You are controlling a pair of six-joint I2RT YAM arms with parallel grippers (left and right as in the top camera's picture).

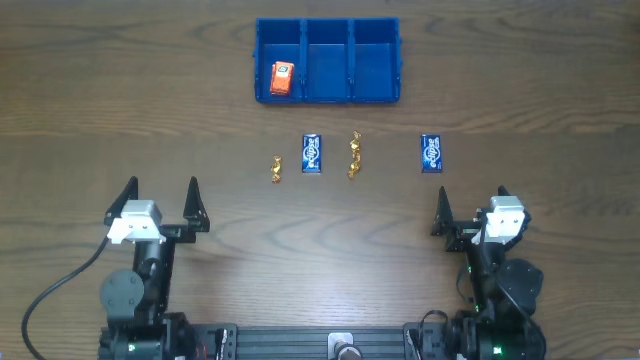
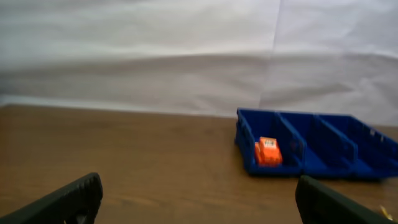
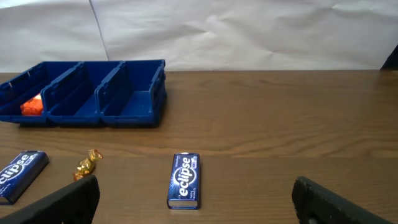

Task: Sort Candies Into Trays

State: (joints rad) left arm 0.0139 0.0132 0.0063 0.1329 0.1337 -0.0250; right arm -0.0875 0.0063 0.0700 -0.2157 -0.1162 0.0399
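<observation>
Blue tray (image 1: 327,98) with three bins is sitting at 12 o'clock on the wooden table (image 1: 560,100). The clock is set on the top view, with 12 pointing away from the arm bases. Orange candy (image 1: 283,79) is lying inside the tray's 9 o'clock bin, toward that bin's 6 o'clock end.

Four items are lying in a loose row running 9 to 3, at 6 o'clock of the tray and apart from it:
- small gold candy (image 1: 277,168) is sitting at the 9 o'clock end
- first blue pack (image 1: 312,153) is lying flat just beside it at its 2 o'clock, long side running 12 to 6
- gold twist (image 1: 354,155) is lying near that pack's 3 o'clock; can't tell if it's one long piece or two touching
- second blue pack (image 1: 432,153) is lying flat at the 3 o'clock end, well apart from the twist, with the same orientation

Left gripper (image 1: 162,188) is sitting at 7 o'clock of the table with its fingers spread wide, well apart from the row. Right gripper (image 1: 472,195) is sitting at 5 o'clock with its fingers also spread wide. The second blue pack is lying near it at its 11 o'clock, not touching.
</observation>
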